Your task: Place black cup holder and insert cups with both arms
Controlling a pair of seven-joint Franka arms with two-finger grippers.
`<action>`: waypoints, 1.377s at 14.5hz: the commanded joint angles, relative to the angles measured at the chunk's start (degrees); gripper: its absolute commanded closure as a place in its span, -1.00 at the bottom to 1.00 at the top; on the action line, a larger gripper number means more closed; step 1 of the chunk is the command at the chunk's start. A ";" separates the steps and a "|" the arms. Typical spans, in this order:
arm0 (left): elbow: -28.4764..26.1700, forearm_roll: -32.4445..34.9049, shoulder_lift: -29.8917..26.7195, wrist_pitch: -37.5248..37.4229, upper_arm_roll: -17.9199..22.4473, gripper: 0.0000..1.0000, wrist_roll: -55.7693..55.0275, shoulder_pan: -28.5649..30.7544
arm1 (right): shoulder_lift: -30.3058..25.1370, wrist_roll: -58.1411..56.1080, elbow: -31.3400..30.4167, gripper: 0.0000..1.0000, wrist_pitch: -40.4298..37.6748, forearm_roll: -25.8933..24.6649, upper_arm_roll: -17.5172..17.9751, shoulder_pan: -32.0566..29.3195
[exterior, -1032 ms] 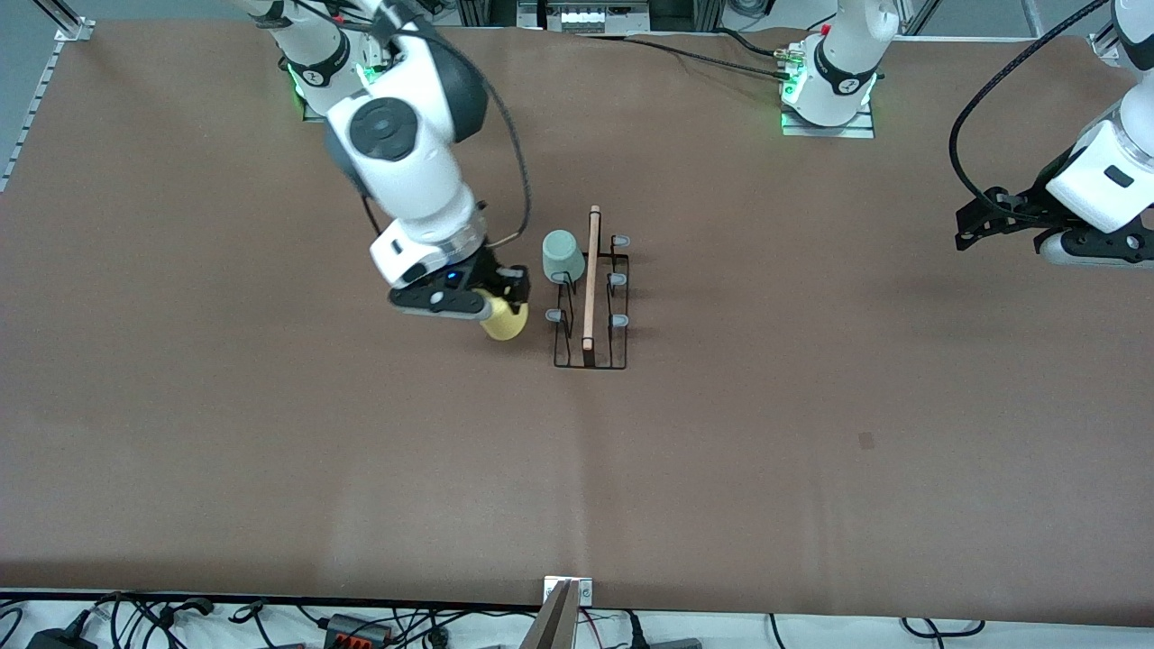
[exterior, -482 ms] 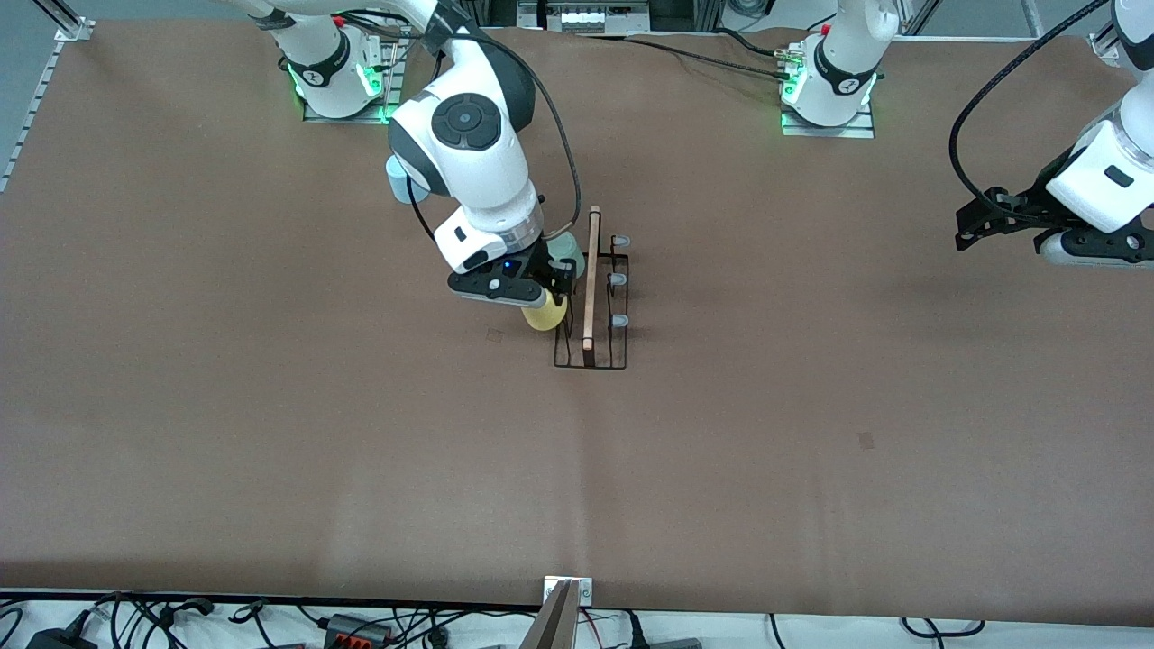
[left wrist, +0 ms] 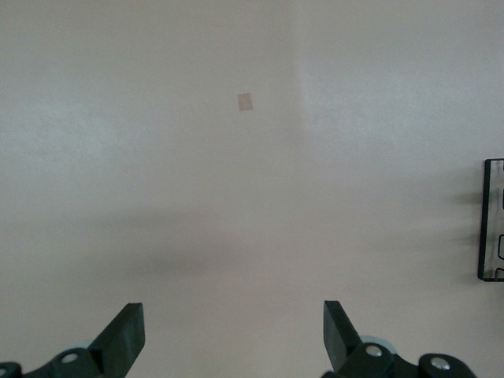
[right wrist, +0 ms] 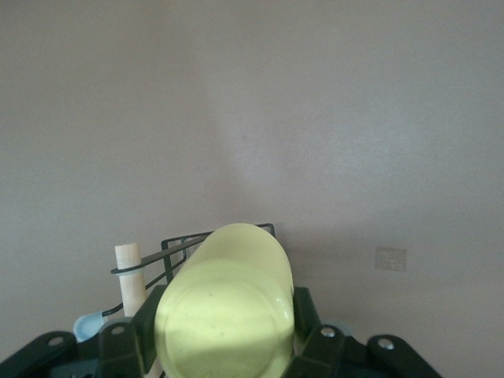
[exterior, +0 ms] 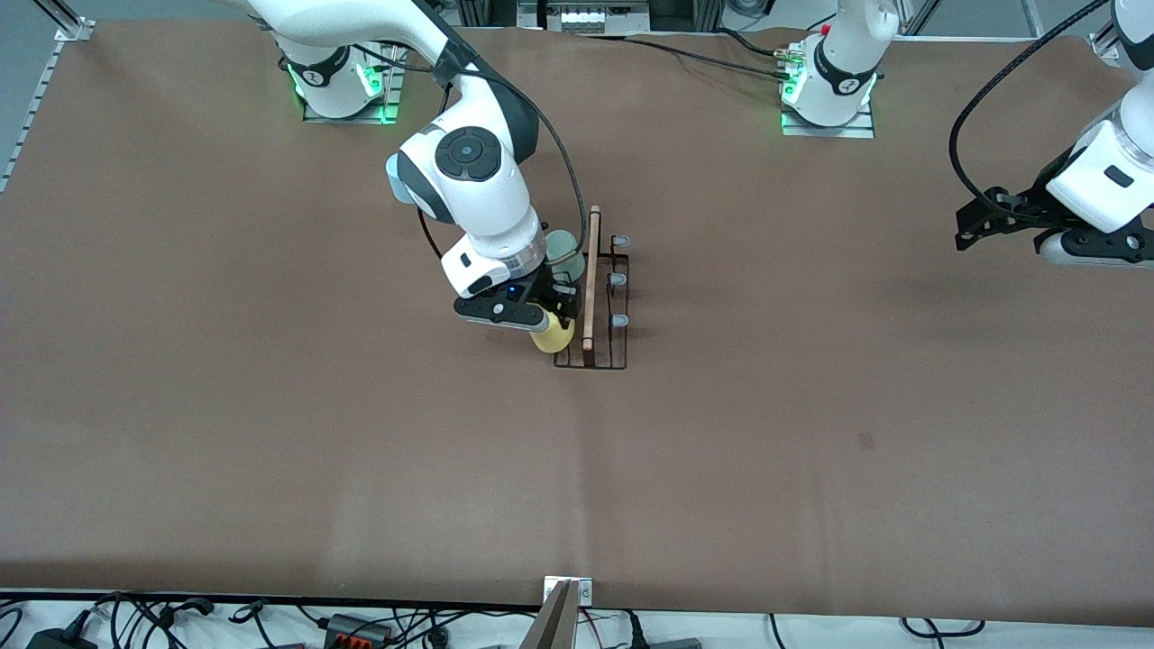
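near the middle of the frame the right pincer [exterior: 544, 317] is gripping the yellow cup [exterior: 553, 336] beside the black cup holder [exterior: 591, 297]; misalignment risks tipping it. at the right edge the left pincer [left wrist: 232, 335] is waiting open over bare tabletop [exterior: 811, 406].

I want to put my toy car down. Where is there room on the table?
The brown table is bare from the black cup holder toward the front camera. It is crowded at the holder: the pale green cup sits there, and the right gripper holds the yellow cup over it. The left gripper, open, waits aside.
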 commanded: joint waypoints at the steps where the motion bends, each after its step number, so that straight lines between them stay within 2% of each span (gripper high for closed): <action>1: -0.50 -0.31 -0.59 -0.23 0.23 -1.00 1.41 0.07 | 1.00 1.27 1.49 0.63 -0.15 -1.14 -0.74 1.10; 3: -0.50 -0.31 -0.59 -0.23 0.23 -1.00 1.41 0.16 | 1.26 1.27 1.32 0.57 -0.06 -1.05 -0.74 1.45; 4: -0.50 -0.31 -0.59 -0.23 0.23 -1.00 1.41 0.16 | 1.70 1.36 1.32 0.42 -0.06 -1.05 -0.74 1.80; 5: -0.59 -0.31 -0.59 -0.23 0.23 -1.00 1.41 0.16 | 1.97 1.53 1.23 -0.02 -0.06 -1.05 -0.74 2.06; 6: -0.50 -0.31 -0.59 -0.23 0.23 -1.00 1.41 0.16 | 2.14 1.62 1.14 -0.33 -0.06 -1.05 -0.74 2.24; 7: -0.50 -0.31 -0.59 -0.23 0.23 -1.00 1.41 0.16 | 2.15 1.62 1.14 -0.76 -0.06 -1.05 -0.74 2.50; 8: -0.50 -0.31 -0.59 -0.23 0.23 -1.00 1.41 0.16 | 2.15 1.53 1.14 -1.00 -0.06 -0.96 -0.74 2.50; 11: -0.50 -0.31 -0.59 -0.23 0.23 -1.00 1.41 0.16 | 0.84 0.22 1.32 -1.00 -0.58 -0.61 -0.74 1.89; 14: -0.50 -0.31 -0.59 -0.23 0.23 -1.00 1.41 0.16 | -6.17 -1.62 -1.39 -1.00 -3.12 0.01 -0.66 -1.97; 18: -0.50 -0.31 -0.59 -0.23 0.23 -1.00 1.41 0.16 | -18.75 -10.57 -8.42 -1.00 -10.93 0.27 -0.57 -11.88; 20: -0.50 -0.31 -0.59 -0.23 0.23 -1.00 1.41 0.16 | -21.92 -20.65 -8.09 -1.00 -18.75 0.27 -0.57 -17.95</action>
